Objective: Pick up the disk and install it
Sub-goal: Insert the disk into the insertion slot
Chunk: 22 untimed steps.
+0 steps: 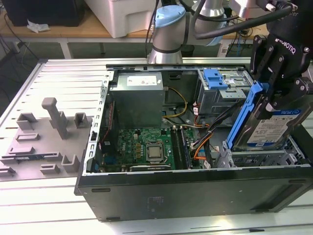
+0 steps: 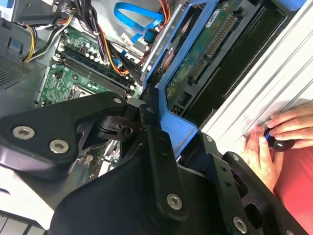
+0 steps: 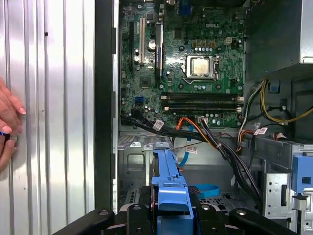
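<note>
Blue-railed and silver, the disk [image 1: 274, 126] is hanging tilted in the black tool [image 1: 279, 95], whose fingers are clamping its plastic carrier from both sides. It is hovering on the exterior view's right, its lower end just above the metal drive cage [image 1: 259, 159] at the near corner of the open computer case [image 1: 195, 196], well apart from the green motherboard [image 1: 142, 149]. A person's hand [image 2: 274, 139] is resting on the ribbed surface [image 1: 58, 78] beside the case.

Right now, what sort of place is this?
Likely a robotics lab bench for computer assembly: an open computer case lies on a slotted metal table beside grey fixtures, and the gripper holds the disk over it.
</note>
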Each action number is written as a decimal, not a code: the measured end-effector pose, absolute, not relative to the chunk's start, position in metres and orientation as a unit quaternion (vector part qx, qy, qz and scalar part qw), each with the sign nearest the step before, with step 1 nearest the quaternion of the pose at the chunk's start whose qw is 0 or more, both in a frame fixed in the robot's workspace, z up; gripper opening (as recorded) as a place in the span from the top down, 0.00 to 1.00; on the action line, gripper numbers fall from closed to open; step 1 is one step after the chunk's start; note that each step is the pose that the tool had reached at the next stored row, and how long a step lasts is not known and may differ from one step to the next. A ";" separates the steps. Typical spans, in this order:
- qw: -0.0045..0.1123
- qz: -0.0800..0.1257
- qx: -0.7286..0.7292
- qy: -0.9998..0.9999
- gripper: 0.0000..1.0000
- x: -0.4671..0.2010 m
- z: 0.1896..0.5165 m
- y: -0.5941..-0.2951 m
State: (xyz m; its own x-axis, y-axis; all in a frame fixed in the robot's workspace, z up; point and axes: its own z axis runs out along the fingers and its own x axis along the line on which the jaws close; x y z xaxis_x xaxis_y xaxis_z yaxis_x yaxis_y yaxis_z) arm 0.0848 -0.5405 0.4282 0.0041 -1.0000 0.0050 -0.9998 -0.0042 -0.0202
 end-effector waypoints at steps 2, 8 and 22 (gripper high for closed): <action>0.005 -0.009 -0.709 0.706 0.63 0.085 0.427 -0.540; 0.005 -0.009 -0.709 0.706 0.63 0.085 0.422 -0.540; 0.005 -0.009 -0.709 0.706 0.63 0.085 0.414 -0.540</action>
